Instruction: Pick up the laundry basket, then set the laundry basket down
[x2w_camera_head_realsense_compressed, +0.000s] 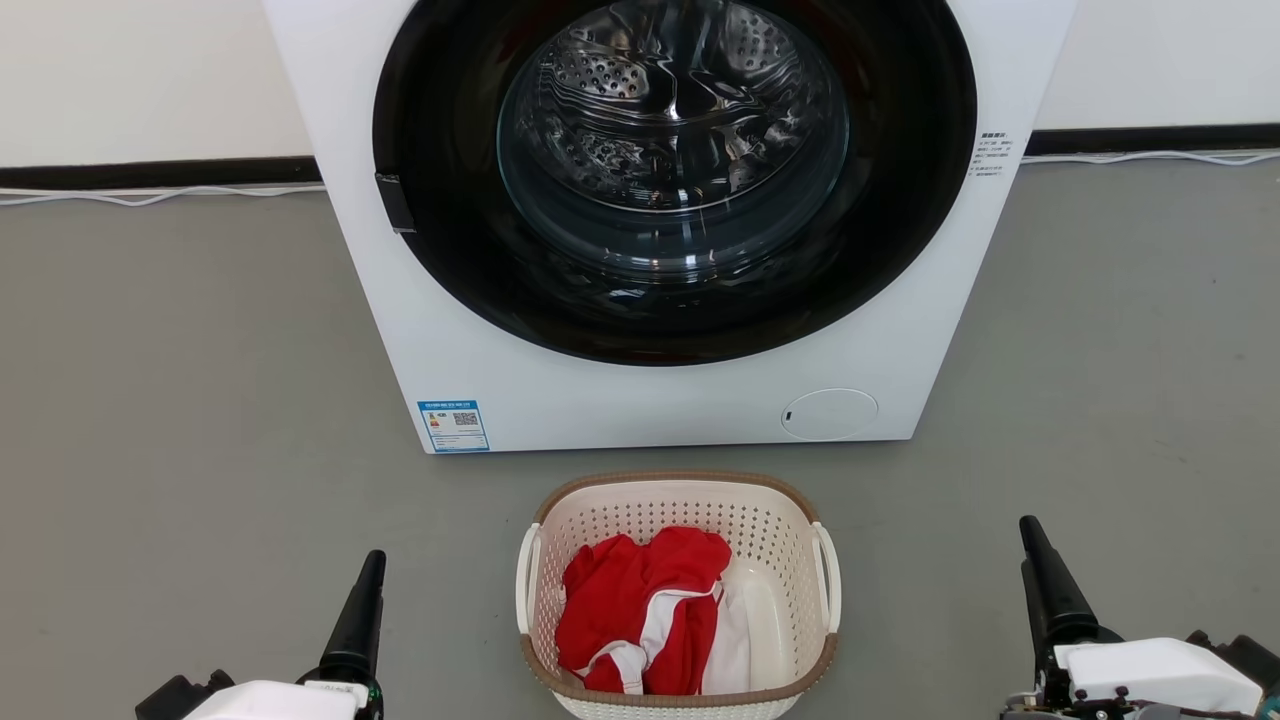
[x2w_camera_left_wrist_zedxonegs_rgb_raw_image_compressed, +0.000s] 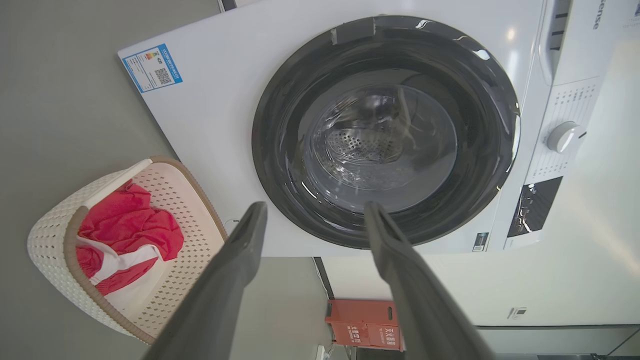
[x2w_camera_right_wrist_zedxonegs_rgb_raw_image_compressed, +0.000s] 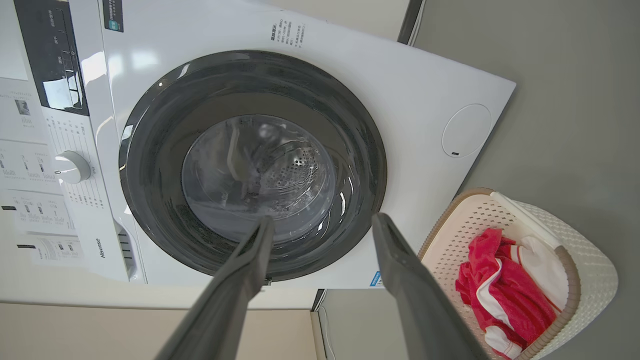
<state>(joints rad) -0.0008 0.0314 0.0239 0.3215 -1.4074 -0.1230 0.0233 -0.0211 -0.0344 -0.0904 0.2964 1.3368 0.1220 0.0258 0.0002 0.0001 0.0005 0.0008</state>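
A white washing machine with a round dark glass door stands on a grey floor. The laundry basket sits on the floor just in front of the machine, below the door and a narrow strip of floor away from its base. It is cream plastic with small holes, a brown rim and a white handle on each side, and it holds crumpled red and white clothes. My left gripper hangs farther from the machine than the basket's front rim, roughly in line with the machine's left edge. My right gripper does the same a little beyond the machine's right edge. My wrist views show both with their two long dark fingers spread well apart and nothing between them. I judge the pick-up has not begun and the reach to the handles comes first. To do it well, I should bring both arms inward together. Each pair of fingers should straddle its handle squarely at the same distance from the machine, and both should close at once. I should then lift evenly so the basket stays level, the clothes stay in, and the rim does not knock the machine's front.
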